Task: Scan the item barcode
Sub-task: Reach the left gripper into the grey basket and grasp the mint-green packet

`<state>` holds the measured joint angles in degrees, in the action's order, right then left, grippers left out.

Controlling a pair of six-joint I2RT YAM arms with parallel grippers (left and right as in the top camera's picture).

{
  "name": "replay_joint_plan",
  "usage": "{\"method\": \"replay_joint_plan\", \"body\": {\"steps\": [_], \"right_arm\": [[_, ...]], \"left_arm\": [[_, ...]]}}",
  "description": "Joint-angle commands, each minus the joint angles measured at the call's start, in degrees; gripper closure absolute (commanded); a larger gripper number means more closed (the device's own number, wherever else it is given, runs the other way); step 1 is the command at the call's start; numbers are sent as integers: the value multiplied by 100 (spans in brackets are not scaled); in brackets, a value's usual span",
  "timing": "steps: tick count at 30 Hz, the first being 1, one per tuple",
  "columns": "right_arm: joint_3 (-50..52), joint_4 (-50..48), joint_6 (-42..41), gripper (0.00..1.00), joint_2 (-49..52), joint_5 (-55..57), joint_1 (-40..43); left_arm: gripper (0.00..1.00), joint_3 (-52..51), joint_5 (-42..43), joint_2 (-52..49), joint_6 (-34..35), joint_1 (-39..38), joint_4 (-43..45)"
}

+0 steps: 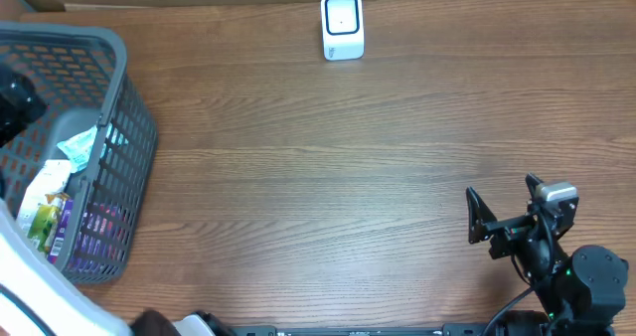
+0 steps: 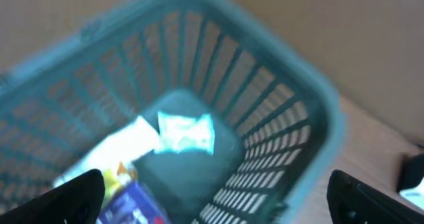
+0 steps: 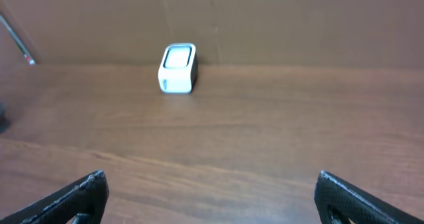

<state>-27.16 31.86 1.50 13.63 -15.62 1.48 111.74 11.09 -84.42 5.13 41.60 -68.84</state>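
Note:
A white barcode scanner (image 1: 343, 25) stands at the table's far edge, also seen in the right wrist view as the scanner (image 3: 177, 68). Items lie in a grey basket (image 1: 129, 127) at the left: a pale teal packet (image 2: 187, 132), a white packet (image 2: 126, 141) and a blue-purple box (image 2: 136, 204). My left gripper (image 2: 215, 197) hovers open above the basket (image 2: 291, 85), holding nothing; that view is blurred. My right gripper (image 1: 507, 205) stands open and empty over bare table at the near right, facing the scanner.
The basket takes up the left edge of the wooden table (image 1: 328, 167). A brown wall runs behind the scanner. A white part of the left arm (image 1: 40, 286) crosses the near left corner.

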Motion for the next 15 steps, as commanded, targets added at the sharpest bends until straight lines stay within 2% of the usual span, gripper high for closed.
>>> {"method": "replay_joint_plan", "body": {"steps": [1, 8, 15], "right_arm": [[-129, 166, -2, 0, 7, 52, 11], [-129, 544, 0, 0, 7, 52, 11], [-129, 730, 0, 0, 7, 52, 11]], "left_arm": [[0, 70, 369, -501, 155, 247, -177], [0, 70, 334, -1294, 155, 251, -98], [4, 70, 328, -2028, 173, 232, 472]]}}
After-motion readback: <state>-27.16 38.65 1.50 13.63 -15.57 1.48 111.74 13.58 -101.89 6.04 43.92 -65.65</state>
